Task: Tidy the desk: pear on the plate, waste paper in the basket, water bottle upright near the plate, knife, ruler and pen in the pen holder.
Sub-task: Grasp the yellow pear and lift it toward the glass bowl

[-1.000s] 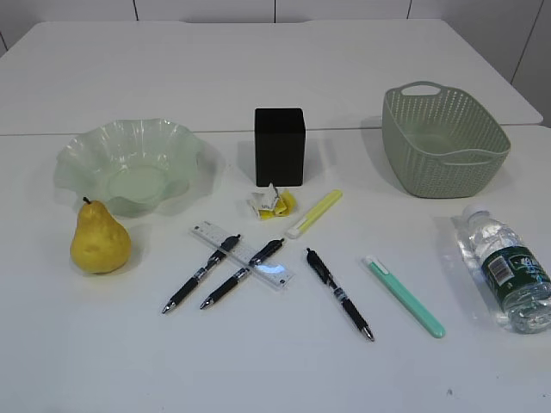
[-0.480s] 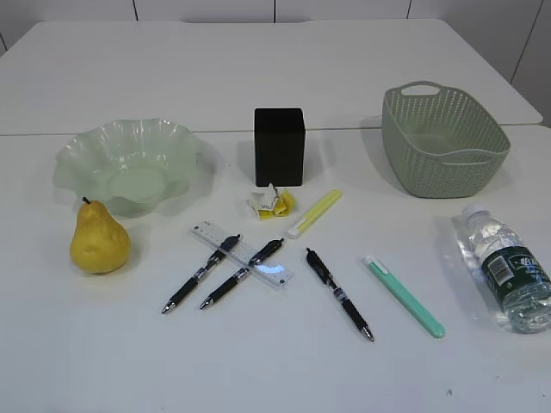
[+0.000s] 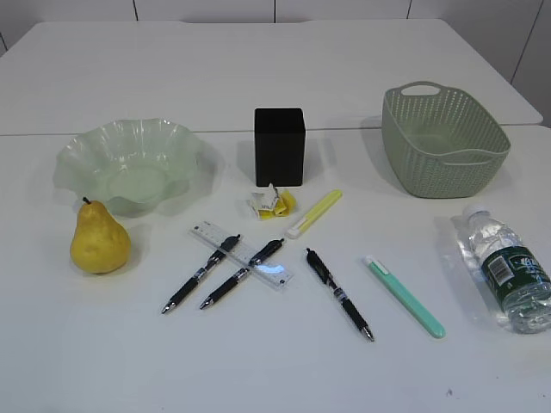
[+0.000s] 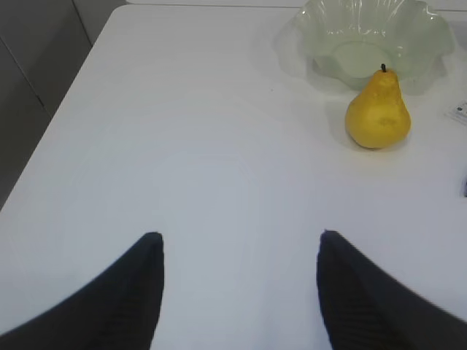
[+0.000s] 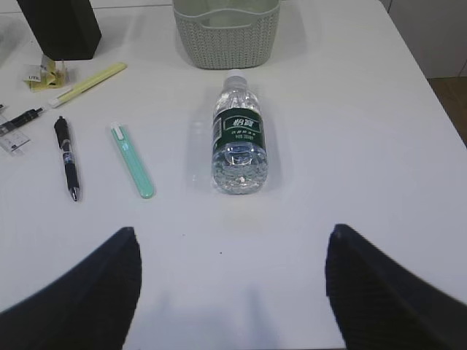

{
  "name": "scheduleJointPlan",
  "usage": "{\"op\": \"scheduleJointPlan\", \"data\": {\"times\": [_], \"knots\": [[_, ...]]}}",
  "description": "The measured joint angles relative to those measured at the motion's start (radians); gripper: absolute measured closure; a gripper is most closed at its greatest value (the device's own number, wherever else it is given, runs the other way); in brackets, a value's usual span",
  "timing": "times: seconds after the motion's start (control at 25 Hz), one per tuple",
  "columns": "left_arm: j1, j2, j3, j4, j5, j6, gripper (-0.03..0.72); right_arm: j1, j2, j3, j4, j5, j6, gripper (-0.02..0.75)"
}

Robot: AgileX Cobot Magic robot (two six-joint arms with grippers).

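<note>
a bumpy yellow pear [image 3: 100, 240] stands on the white table [image 3: 275, 370] just in front of a wavy-rimmed, translucent green glass plate [image 3: 129, 163], which holds nothing. the woven pale-green basket [image 3: 443, 138] and the boxy black pen holder [image 3: 280, 146] show no contents. a clear plastic water bottle [image 3: 505, 268] lies on its side. the left gripper [image 4: 241, 251] and right gripper [image 5: 230, 248] both hover with fingers apart, holding nothing.

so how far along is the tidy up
Nothing is done yet. The pear stands beside the plate, the paper lies by the holder, the bottle lies flat, and the pens and ruler lie loose. Both claws, left and right, are open and empty.
</note>
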Motion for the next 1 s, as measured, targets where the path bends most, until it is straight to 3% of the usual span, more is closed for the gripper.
{"op": "scheduleJointPlan", "data": {"times": [0.4, 0.64, 1.0], "knots": [[0.000, 0.000, 0.000, -0.002, 0.000, 0.000, 0.226, 0.000, 0.000, -0.004, 0.000, -0.009, 0.000, 0.153], [0.000, 0.073, -0.070, -0.024, -0.017, 0.000, 0.226, 0.000, 0.003, -0.023, 0.057, -0.173, 0.000, 0.152], [0.000, 0.395, -0.189, -0.041, -0.088, 0.027, 0.226, 0.000, 0.331, -0.119, 0.132, -0.305, -0.071, 0.153]]}}
